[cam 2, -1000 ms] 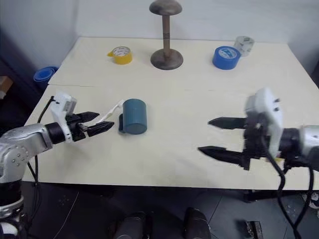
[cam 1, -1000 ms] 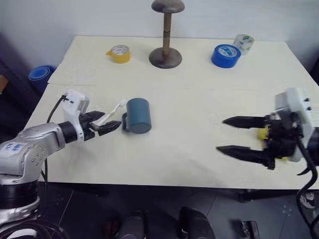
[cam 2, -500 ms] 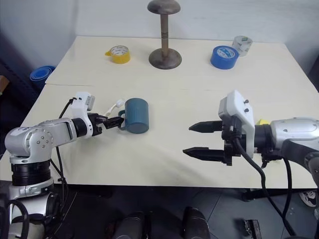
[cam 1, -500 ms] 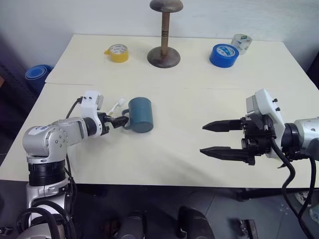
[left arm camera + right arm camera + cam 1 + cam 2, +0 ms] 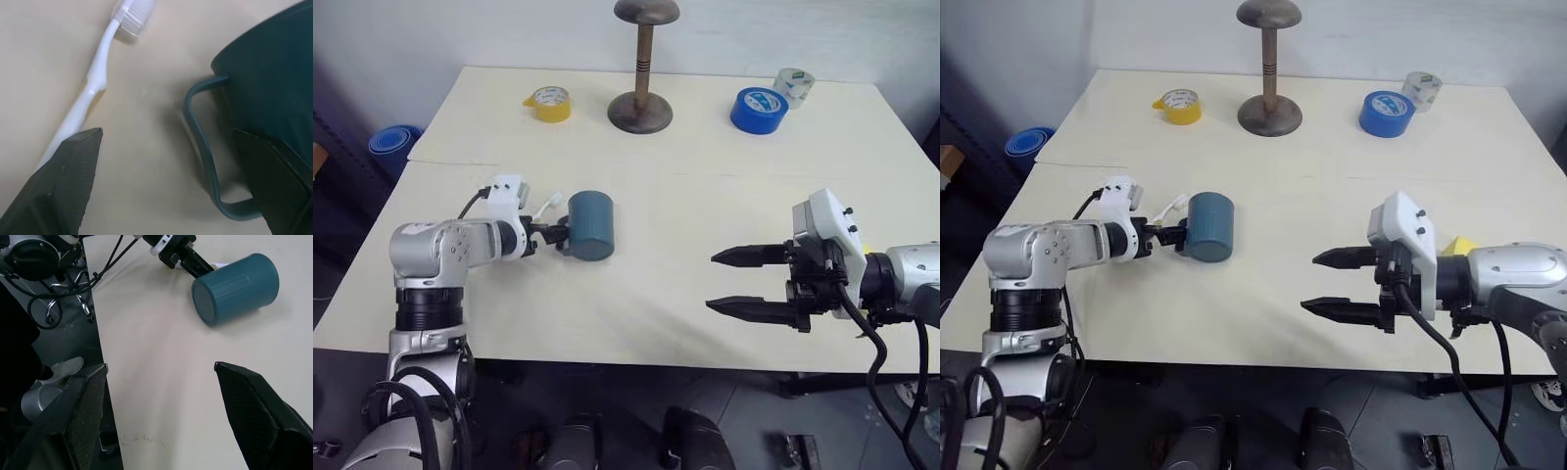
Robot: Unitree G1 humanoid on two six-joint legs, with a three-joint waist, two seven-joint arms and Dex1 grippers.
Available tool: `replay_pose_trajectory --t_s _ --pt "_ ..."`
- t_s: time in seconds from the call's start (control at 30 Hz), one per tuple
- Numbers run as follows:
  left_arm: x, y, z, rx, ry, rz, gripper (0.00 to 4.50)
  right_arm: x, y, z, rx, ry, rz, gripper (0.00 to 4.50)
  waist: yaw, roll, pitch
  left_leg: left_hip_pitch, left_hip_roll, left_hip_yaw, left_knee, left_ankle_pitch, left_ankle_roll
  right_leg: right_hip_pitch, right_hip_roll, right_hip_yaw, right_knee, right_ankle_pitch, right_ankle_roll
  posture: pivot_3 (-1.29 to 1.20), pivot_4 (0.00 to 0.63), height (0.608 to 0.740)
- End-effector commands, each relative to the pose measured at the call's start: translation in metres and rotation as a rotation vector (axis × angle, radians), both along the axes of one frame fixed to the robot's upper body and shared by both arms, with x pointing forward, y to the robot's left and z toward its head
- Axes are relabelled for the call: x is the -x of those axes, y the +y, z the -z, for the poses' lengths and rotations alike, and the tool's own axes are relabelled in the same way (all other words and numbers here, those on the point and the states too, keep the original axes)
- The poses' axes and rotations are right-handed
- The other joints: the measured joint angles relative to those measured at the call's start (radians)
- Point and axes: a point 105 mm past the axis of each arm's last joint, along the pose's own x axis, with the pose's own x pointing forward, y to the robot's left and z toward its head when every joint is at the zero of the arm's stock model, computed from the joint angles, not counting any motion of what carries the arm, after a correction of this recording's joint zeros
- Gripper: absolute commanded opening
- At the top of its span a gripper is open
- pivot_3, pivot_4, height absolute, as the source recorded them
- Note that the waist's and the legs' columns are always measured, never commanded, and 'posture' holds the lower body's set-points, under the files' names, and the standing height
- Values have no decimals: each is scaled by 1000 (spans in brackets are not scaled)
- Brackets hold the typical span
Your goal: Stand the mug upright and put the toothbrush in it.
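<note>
Step 1, righting mug (image 5: 590, 224): it lay on side left of table's (image 5: 705, 186) centre, toothbrush (image 5: 100, 73) beside. My L gripper (image 5: 548, 233) spread, straddling handle, probably. R gripper (image 5: 736, 282) apart, idle. Next: close, tip upright.

Cream table (image 5: 705, 206) carries mug (image 5: 589, 225), toothbrush (image 5: 545, 207), 3 tape rolls (image 5: 759, 109), wooden stand (image 5: 640, 110).

Even, soft indoor light; faint shadows (wrist close-ups slightly blurred); no glare.
</note>
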Motion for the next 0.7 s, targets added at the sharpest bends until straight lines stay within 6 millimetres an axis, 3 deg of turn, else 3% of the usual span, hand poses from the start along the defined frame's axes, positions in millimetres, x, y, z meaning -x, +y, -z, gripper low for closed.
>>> replay_pose_trajectory --t_s 0.03,0.13,0.47,0.6,0.7 --pt "3 -8 13 -9 81 34 4094 5 1 -10 2 -64 -13 3551 0 0 0 0 0 0 0 0 0 0 0 0 0 0 0 0 150 740" --pt "8 -13 15 -29 104 74 3309 8 2 -8 7 -68 -15 3551 1 0 0 0 0 0 0 0 0 0 0 0 0 0 0 0 150 740" --pt "11 -14 23 -77 131 103 85 9 4 -9 -2 -82 -18 3551 0 0 0 0 0 0 0 0 0 0 0 0 0 0 0 0 150 740" --pt "11 -14 25 -59 145 92 34 11 -1 -8 7 -59 -8 3551 3 0 0 0 0 0 0 0 0 0 0 0 0 0 0 0 150 740" --pt "11 -14 26 -57 145 89 0 12 -6 -11 -3 -32 9 4101 5 0 0 0 0 0 0 0 0 0 0 0 0 0 0 0 150 740"
